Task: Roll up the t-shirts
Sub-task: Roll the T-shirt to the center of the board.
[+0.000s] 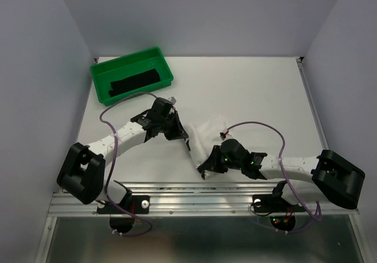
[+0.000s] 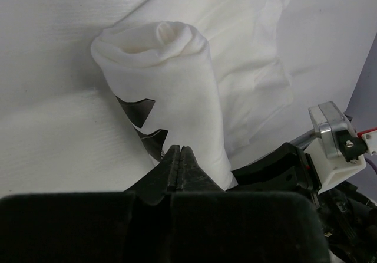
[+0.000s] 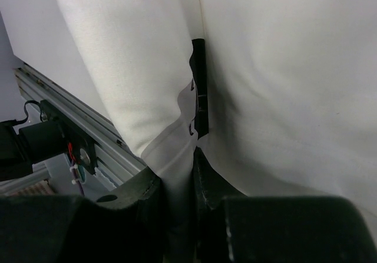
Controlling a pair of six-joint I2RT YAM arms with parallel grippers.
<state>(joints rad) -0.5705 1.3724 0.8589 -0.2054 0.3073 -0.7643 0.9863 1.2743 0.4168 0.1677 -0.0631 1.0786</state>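
Observation:
The white t-shirt [image 1: 207, 132] lies mid-table, part rolled into a thick tube [image 2: 171, 80] with small black printed marks [image 2: 140, 111] on its side. My left gripper [image 2: 179, 152] is shut with nothing between its fingers, and its tips are in the air above the roll. In the top view the left gripper [image 1: 184, 138] sits at the shirt's left edge. My right gripper [image 3: 191, 157] is shut on a fold of the white t-shirt [image 3: 277, 80] and sits at the shirt's near edge [image 1: 207, 164]. The black t-shirt [image 1: 134, 83] lies in the green tray [image 1: 126, 59].
The green tray stands at the far left of the table. An aluminium rail [image 1: 200, 192] runs along the near edge, close below the right gripper [image 3: 76, 127]. The right arm's wrist [image 2: 333, 133] shows just right of the roll. Grey walls enclose the table.

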